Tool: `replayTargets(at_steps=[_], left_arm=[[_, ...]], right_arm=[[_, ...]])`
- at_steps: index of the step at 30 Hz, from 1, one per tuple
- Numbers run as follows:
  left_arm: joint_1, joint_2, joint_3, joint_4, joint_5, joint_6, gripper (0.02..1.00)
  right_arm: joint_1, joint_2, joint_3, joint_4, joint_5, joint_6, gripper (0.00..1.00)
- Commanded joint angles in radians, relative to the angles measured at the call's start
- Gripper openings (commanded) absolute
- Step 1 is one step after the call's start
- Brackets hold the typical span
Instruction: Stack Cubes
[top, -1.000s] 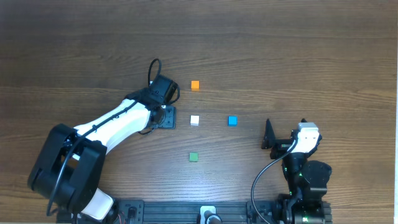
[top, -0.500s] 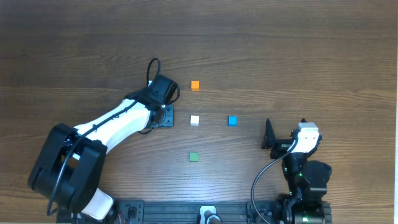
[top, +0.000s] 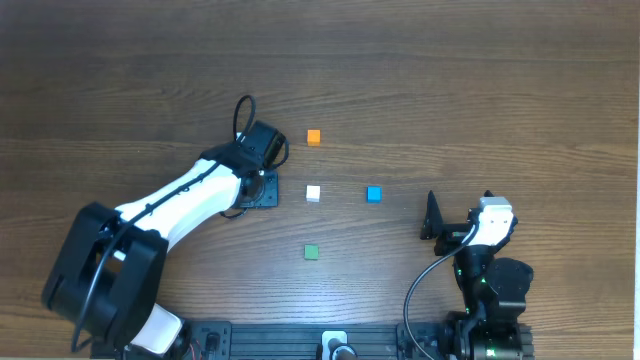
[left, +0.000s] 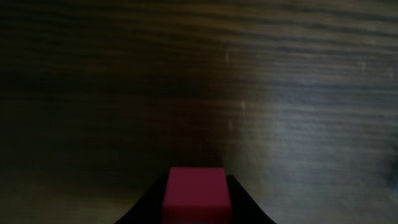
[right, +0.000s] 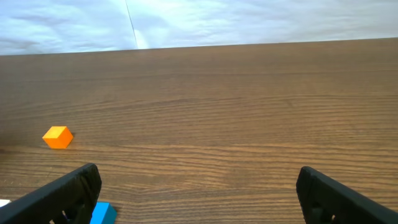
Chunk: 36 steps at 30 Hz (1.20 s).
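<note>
Holding a smooth red cube (left: 196, 200), left tool (left: 196, 185) shadows woodgrain tabletop (left: 298, 93).

Your table (top: 500, 80) is dark wood, smooth, with fine grain and a dull sheen. The left arm (top: 190, 195), lower left of the top view, wears a glossy white shell (plastic, by its look). The red cube (left: 196, 194) looks matt and smooth-faced; the right fingers (right: 68, 193) are matt black.

Even, bright (left wrist view dim)
</note>
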Motion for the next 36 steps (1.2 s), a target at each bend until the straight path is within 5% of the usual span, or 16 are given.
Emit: replayTargets(at_steps=[1, 16, 36], left_arm=[[-0.055, -0.065, 0.147, -0.079, 0.002, -0.101, 0.119], [-0.261, 0.124, 0.373, -0.119, 0.01, -0.197, 0.117], [-0.275, 0.183, 0.38, -0.163, -0.009, -0.197, 0.121]], right_arm=[[-0.006, -0.01, -0.008, 0.002, -0.012, -0.005, 0.993], [-0.006, -0.01, -0.008, 0.002, -0.012, -0.005, 0.993], [-0.006, -0.01, -0.008, 0.002, -0.011, -0.005, 0.993]])
